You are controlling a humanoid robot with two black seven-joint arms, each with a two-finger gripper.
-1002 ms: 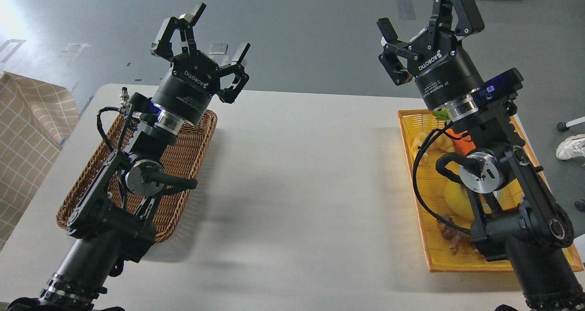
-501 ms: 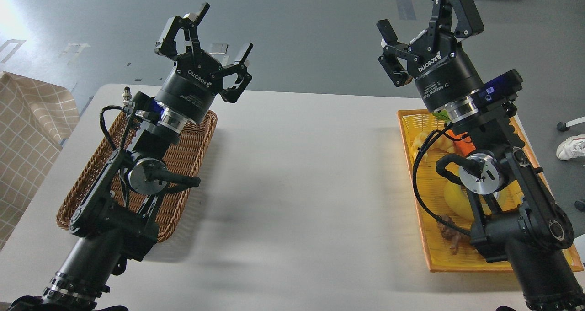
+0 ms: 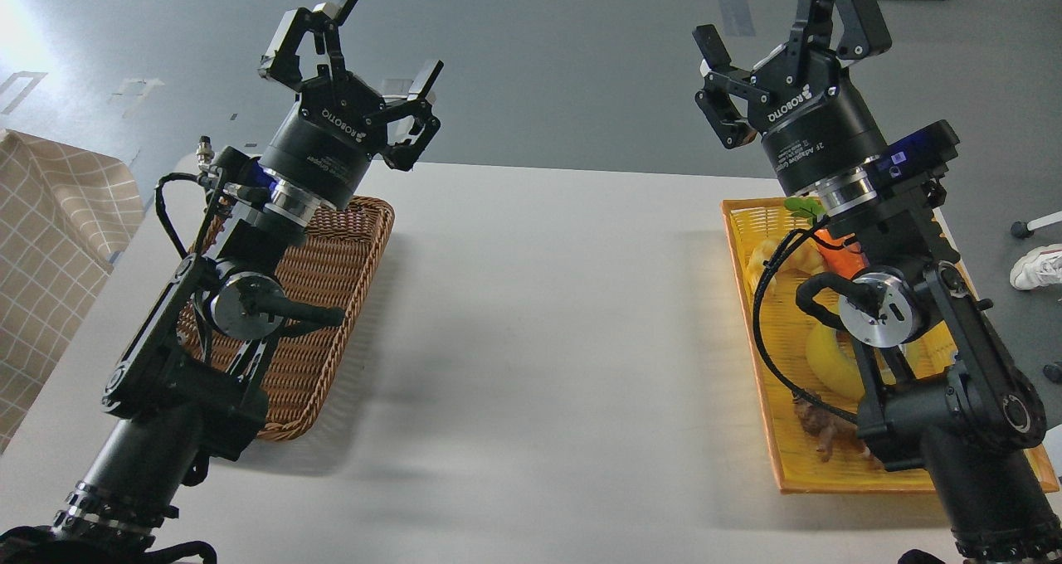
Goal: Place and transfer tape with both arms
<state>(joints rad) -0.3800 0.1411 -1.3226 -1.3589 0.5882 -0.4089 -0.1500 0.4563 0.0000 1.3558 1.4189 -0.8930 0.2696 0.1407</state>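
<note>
In the yellow basket [image 3: 830,485] at the right of the bench [image 3: 539,340], behind the right arm, lies a rounded yellow shape [image 3: 825,363] that may be the tape; too much is hidden to see a core or tell it from other yellow items. Both grippers, left [image 3: 348,46] and right [image 3: 784,21], hang high and empty, jaws apart. The risk is a blind descent seizing the wrong yellow thing, or snagging the right arm's black cable [image 3: 767,315].

White lettering "ROBOTIQ" runs across the black body of the left gripper [image 3: 365,54] and of the right gripper [image 3: 784,25]. Below it on the right gripper, small print begins "2F Adaptive"; the remainder, like the small print on the left gripper, is illegible
</note>
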